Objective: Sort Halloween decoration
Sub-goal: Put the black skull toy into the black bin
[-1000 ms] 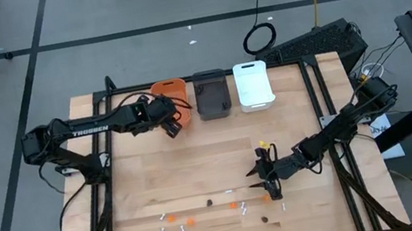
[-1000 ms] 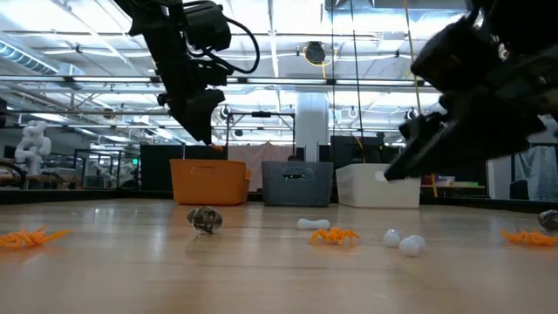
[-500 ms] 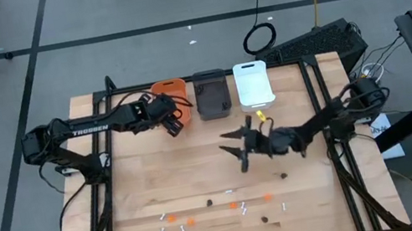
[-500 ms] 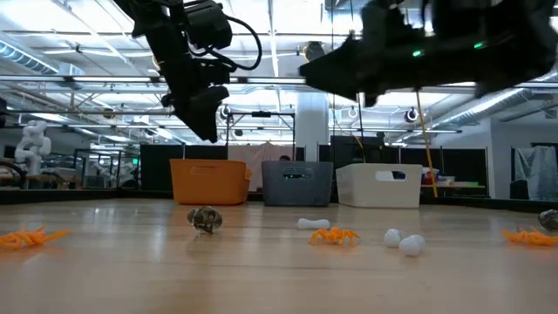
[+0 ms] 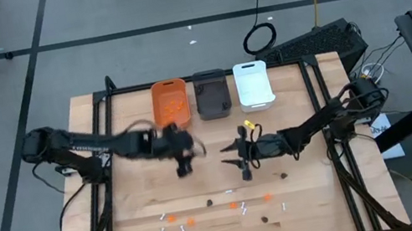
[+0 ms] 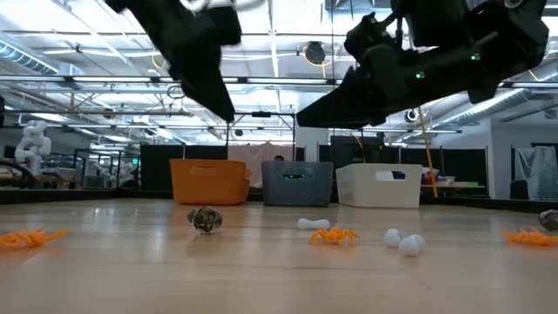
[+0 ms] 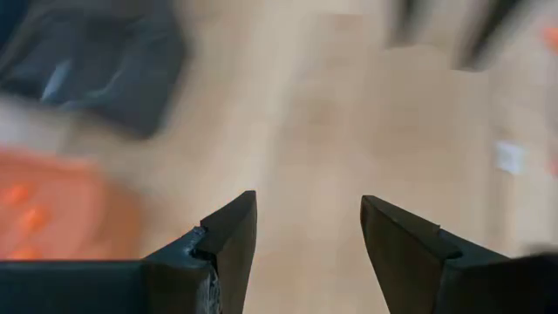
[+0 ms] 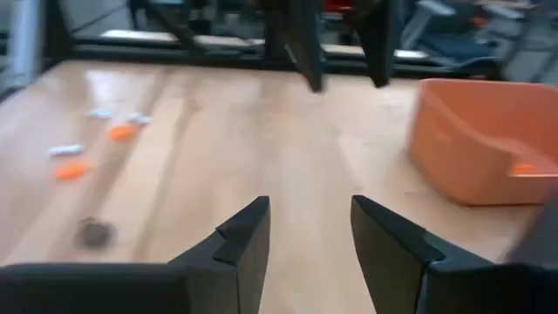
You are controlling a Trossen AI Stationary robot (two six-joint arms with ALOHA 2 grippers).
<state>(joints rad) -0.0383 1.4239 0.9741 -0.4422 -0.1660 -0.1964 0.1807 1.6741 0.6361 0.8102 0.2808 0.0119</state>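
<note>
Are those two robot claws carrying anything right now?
No. The left gripper and the right gripper are both open, with only bare table showing between their fingers.

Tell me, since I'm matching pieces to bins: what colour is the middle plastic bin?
Dark grey: the rectangular plastic middle bin, clearest in the high view.

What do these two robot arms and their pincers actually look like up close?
Both arms are dark, near black, built of slim jointed segments with black cables looping alongside. The left gripper and the right gripper each end in two dark, flat, wedge-shaped fingers tapering to blunt tips. The right arm shows a small green light and a yellow tag near its wrist.
</note>
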